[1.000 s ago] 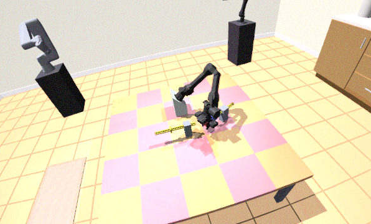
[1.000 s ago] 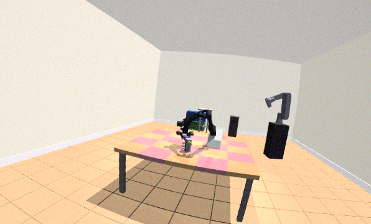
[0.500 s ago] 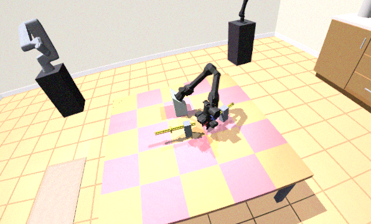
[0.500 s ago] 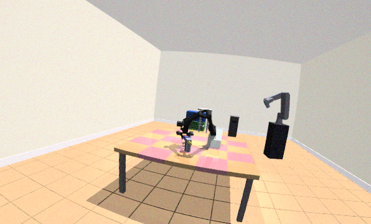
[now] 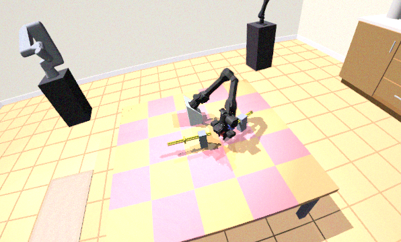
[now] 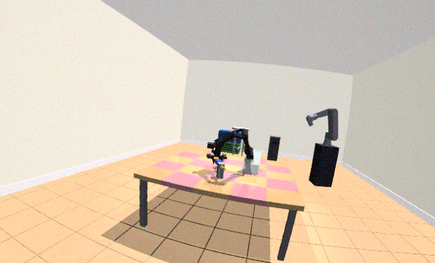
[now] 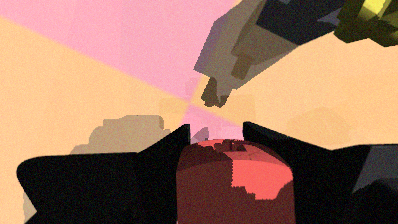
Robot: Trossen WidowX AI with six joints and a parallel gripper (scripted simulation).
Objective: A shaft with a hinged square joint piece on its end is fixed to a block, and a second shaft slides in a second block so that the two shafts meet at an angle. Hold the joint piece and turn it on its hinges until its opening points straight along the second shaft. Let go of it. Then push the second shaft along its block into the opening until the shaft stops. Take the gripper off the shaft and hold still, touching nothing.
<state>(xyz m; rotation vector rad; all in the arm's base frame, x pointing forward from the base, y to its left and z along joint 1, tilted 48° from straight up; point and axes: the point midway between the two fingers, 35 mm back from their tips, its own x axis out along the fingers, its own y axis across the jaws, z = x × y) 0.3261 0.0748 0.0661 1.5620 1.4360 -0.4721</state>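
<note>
Wrist view: end effector [image 5: 223,134] [image 6: 217,158] [image 7: 216,128] part-open, gripping the red joint piece [image 5: 221,134] [image 7: 235,175]!
Square its opening to the second shaft before releasing, gently.

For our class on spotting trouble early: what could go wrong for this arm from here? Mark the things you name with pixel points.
The red joint piece [image 7: 262,177] sits between the fingers of the gripper [image 5: 225,134] [image 7: 216,128]; opening might nudge it off line.

The gripper hangs close to one block [image 5: 242,123], so backing away could bump it.

The yellow shaft in the other block [image 5: 202,139] might jam if the opening is misaligned.
</note>
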